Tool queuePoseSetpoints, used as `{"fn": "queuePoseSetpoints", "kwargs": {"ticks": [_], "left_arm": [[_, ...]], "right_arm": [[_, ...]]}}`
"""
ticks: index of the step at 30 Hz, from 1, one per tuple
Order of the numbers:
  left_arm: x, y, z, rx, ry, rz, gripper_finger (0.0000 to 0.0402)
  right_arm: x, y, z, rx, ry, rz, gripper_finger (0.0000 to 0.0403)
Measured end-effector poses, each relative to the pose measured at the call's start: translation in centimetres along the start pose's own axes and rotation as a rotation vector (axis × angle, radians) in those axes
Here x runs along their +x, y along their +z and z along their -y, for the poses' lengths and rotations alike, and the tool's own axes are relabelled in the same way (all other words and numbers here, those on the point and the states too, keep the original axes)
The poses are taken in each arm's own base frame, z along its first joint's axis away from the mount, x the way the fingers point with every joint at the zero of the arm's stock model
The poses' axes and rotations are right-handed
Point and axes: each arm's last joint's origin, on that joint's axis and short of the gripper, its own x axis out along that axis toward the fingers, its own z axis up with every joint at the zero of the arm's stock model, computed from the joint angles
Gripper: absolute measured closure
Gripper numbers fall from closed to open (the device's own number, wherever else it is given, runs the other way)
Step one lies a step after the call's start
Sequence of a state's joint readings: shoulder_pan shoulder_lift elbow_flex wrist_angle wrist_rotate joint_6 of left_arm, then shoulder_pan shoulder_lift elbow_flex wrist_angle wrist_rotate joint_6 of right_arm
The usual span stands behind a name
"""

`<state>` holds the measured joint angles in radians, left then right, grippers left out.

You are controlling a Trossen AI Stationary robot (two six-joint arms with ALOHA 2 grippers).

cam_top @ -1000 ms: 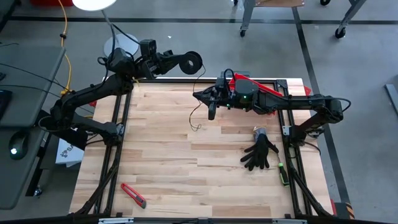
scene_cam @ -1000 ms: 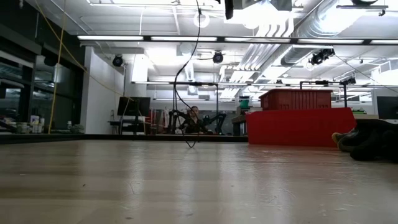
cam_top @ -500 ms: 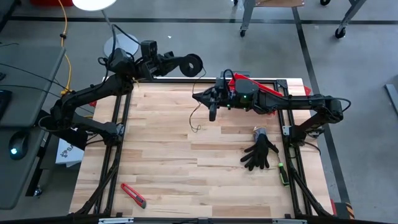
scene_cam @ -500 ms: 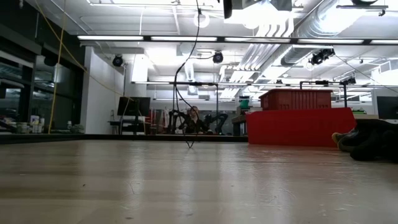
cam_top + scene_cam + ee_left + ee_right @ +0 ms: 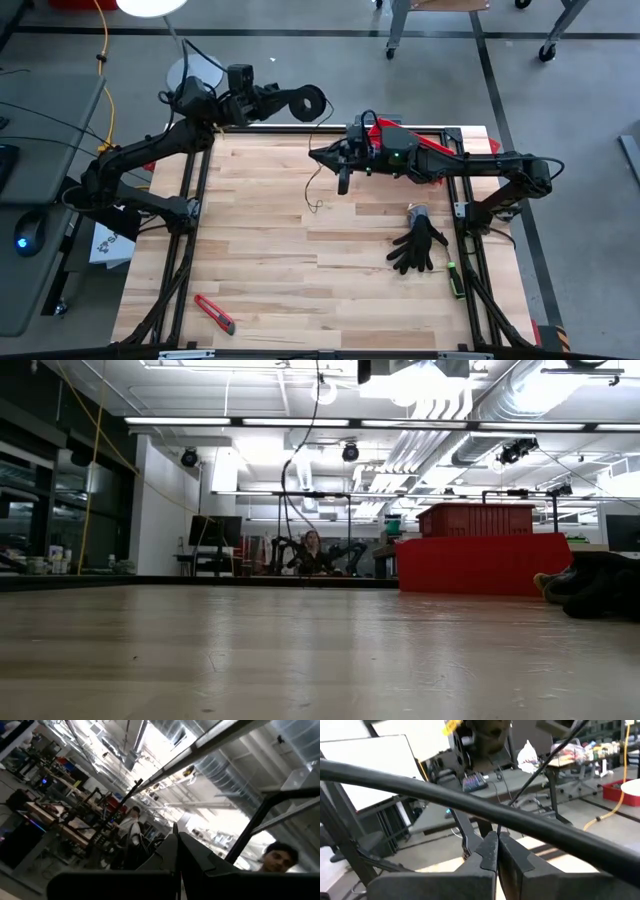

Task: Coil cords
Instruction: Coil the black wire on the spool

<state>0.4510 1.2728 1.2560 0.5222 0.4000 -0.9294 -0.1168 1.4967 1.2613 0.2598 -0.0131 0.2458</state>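
My left gripper (image 5: 313,98) is clamped on the black spool (image 5: 311,98), held up past the table's far edge; my right gripper (image 5: 342,184) is pinched fully closed on the thin cord (image 5: 322,150), raised over the far middle of the table (image 5: 300,300). The cord runs from the spool down to my right jaws, its loose tail (image 5: 312,202) hanging far below them; black glove (image 5: 418,246) and red cutter (image 5: 214,313) lie well apart from both.
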Motion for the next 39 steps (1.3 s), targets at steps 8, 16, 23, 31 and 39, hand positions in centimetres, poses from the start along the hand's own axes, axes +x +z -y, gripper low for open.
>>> {"fn": "queuePoseSetpoints", "kwargs": {"ticks": [8,16,23,31,39], "left_arm": [[0.4,-0.7,0.6,-0.121,0.019,0.046,0.0399],[0.7,-0.7,-0.8,-0.028,0.102,0.098,0.0399],[0.3,-0.5,-2.0,-0.015,0.14,0.021,0.0399],[-0.2,-0.2,-3.0,-0.029,0.218,-0.001,0.0399],[0.8,-0.3,-4.6,-0.018,0.241,0.115,0.0399]], "right_arm": [[-0.1,1.1,-0.5,-0.002,0.071,0.115,0.0403],[-0.2,0.9,-3.2,-0.063,0.155,0.144,0.0403],[-1.6,1.6,-4.7,-0.093,0.126,0.137,0.0403],[-3.9,2.8,-4.8,-0.152,0.075,0.088,0.0403],[-3.0,2.0,-4.7,-0.167,0.074,0.073,0.0403]]}}
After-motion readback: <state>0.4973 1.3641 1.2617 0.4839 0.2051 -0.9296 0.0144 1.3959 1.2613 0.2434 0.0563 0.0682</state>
